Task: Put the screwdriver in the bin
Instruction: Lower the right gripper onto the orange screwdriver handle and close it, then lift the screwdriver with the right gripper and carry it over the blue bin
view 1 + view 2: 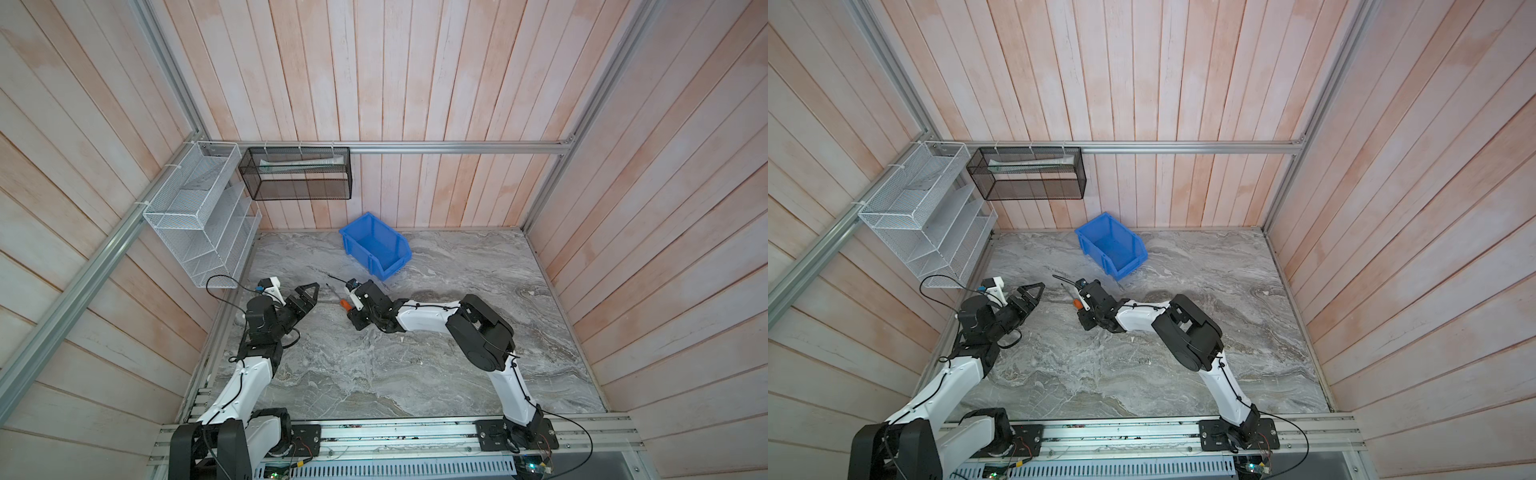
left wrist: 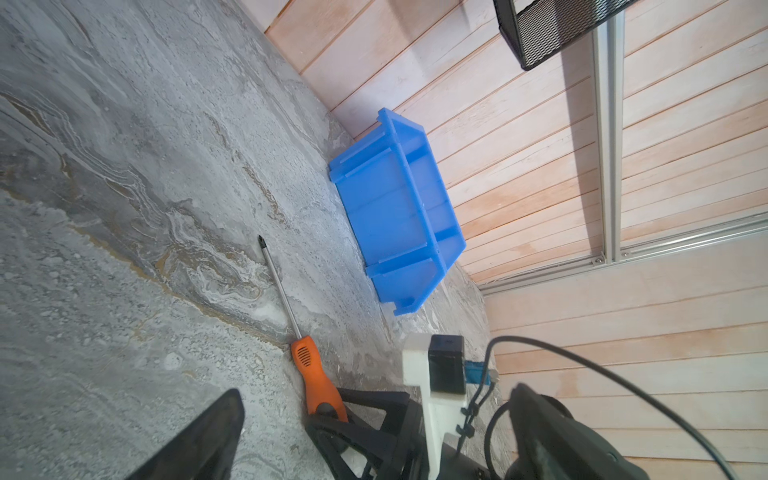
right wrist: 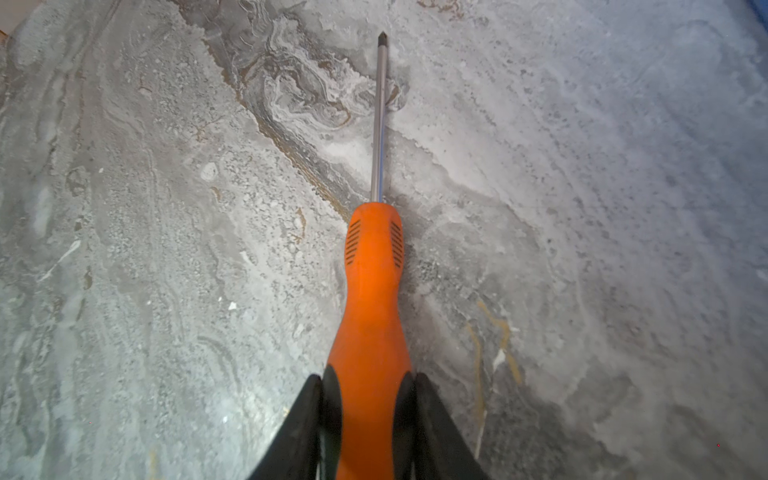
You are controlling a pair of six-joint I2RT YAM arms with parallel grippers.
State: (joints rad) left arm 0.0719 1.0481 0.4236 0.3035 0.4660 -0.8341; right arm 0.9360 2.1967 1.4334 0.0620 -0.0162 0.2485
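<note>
The screwdriver [image 3: 372, 270], with its orange handle and thin metal shaft, lies on the marble floor with its tip towards the back wall. My right gripper [image 3: 370, 399] is shut on the rear of the handle, a black pad pressed against each side. In both top views only a bit of orange [image 1: 344, 304] [image 1: 1076, 304] shows beside the right gripper [image 1: 350, 308]. The blue bin [image 1: 374, 245] [image 1: 1111, 245] [image 2: 390, 208] stands empty by the back wall, just beyond the screwdriver tip. My left gripper [image 1: 309, 297] [image 2: 376, 392] hovers open to the left of the screwdriver [image 2: 307, 365], holding nothing.
A white wire-mesh rack [image 1: 199, 224] hangs on the left wall. A black mesh basket [image 1: 297, 172] hangs on the back wall above the bin. Wooden walls close in the floor on three sides. The arm bases sit on a rail [image 1: 395, 436] at the front.
</note>
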